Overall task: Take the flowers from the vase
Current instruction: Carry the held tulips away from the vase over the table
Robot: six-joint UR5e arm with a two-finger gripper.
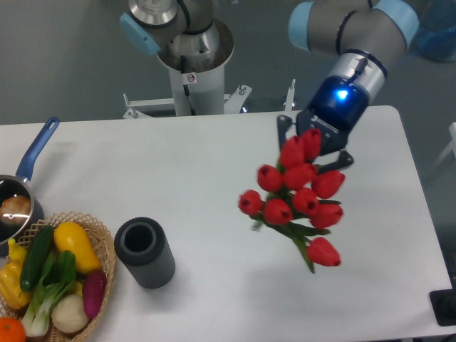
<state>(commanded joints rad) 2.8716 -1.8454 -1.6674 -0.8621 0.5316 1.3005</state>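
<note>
The flowers, a bunch of red tulip buds with short green stems, hang in the air over the right half of the table. My gripper is shut on the bunch from behind, its fingertips mostly hidden by the buds. The vase, a dark grey ribbed cylinder with an open round hole, stands upright at the front left with nothing in it, far to the left of the flowers.
A wicker basket of vegetables sits at the front left corner beside the vase. A blue-handled metal pan lies at the left edge. The arm's base stands behind the table's back edge.
</note>
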